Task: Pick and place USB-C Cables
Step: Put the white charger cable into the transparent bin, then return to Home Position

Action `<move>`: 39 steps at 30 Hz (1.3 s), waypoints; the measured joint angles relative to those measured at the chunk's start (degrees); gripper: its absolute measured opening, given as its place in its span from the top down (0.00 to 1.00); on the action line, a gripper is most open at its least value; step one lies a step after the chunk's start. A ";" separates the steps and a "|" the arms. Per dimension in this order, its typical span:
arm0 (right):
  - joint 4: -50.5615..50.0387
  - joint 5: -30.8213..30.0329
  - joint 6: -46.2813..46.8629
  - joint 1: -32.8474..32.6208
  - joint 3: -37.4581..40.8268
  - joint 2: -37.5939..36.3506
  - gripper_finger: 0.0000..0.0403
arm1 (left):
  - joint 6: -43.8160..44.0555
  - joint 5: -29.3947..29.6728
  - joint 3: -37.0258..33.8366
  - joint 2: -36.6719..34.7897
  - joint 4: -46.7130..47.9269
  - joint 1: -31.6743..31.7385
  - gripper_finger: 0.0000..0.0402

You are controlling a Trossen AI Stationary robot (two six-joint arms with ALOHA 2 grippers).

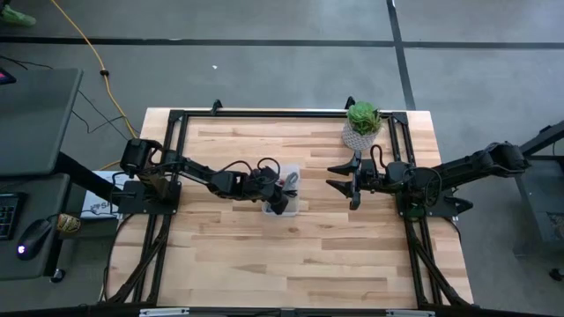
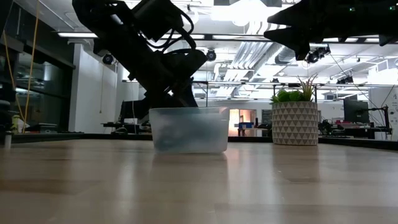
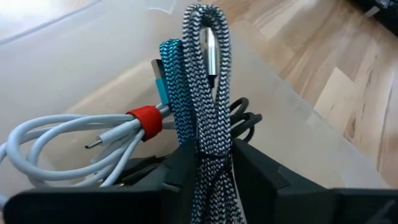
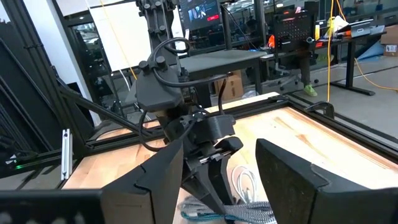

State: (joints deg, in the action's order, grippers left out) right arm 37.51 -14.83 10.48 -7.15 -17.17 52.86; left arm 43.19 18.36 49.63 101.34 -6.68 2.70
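spanning wooden table [image 1: 264, 264], workshop behind

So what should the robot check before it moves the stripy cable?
1. Left claw shut on the silvery grey cable: ok.
2. Only that cable in the claw: no; the teal-blue cable is in it too.
3. Red-and-white cable and black cable lying in the clear tub: ok.
4. Right claw open, away from the tub: ok.
5. Cables not tangled together: cannot tell.

No readable text, labels, brands, numbers or signs, distant screens too small to make out
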 joint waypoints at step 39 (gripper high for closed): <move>-1.09 0.00 0.02 0.01 0.00 0.02 0.52 | -37.92 1.37 -15.07 -37.45 -8.95 -12.54 0.58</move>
State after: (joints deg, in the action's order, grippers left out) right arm 36.41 -14.83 10.50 -7.14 -17.17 52.88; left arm 5.27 19.74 34.56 63.89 -15.63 -9.84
